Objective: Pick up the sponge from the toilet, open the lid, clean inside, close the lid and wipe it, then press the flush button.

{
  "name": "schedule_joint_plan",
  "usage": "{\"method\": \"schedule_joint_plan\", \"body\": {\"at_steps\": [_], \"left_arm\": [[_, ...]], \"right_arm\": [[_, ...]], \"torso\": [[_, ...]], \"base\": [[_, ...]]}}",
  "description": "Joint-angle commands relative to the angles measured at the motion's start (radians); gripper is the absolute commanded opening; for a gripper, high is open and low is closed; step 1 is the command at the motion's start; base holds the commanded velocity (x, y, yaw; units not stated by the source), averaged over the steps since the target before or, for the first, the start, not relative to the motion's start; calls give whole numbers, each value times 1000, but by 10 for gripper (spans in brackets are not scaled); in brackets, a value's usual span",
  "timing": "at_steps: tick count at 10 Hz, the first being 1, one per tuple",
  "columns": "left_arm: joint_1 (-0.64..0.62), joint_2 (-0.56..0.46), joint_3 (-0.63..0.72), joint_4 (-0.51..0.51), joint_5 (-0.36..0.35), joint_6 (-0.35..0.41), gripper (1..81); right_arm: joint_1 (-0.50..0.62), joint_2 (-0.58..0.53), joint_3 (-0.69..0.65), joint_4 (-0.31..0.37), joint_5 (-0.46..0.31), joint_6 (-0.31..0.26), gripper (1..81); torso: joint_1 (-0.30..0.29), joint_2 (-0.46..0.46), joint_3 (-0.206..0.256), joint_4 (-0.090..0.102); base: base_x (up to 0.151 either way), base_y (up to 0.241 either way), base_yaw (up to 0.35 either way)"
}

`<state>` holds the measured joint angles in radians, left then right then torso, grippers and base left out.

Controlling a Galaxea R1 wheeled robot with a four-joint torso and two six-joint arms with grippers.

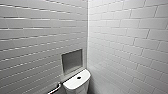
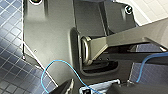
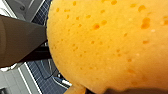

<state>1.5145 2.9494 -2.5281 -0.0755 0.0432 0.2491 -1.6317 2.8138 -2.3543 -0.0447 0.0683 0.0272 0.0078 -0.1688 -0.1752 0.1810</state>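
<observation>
Hanging above blue floor tiles (image 3: 42, 82), the sponge (image 3: 107, 45) is gripped by the right gripper (image 3: 60, 63); for the left gripper (image 2: 93, 89) I cannot tell.

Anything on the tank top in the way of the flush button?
Nothing visible. The flush button sits in the open on the toilet tank top, bare white ceramic all around it. The sponge is off it, close at the right wrist camera.

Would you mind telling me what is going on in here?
The robot seems to be carrying the sponge with its right arm: it shows large and close in the right wrist view, above the blue floor. The toilet stands in the tiled corner ahead, flush button on its tank.
</observation>
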Motion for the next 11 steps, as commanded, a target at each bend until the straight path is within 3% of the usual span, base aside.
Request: {"method": "schedule_joint_plan", "body": {"at_steps": [1,5,11], "left_arm": [[-46,-166,234,-27,57,-2,811],[-56,-358,489,-41,6,-1,811],[-242,-619,857,-70,32,-2,811]], "right_arm": [[23,-138,213,6,-54,0,10],[25,-186,273,8,-54,0,10],[28,-184,274,11,-54,0,10]], "torso": [[0,0,0,0],[0,0,0,0],[0,0,-156,0]], "base": [[0,0,0],[0,0,0],[0,0,0]]}}
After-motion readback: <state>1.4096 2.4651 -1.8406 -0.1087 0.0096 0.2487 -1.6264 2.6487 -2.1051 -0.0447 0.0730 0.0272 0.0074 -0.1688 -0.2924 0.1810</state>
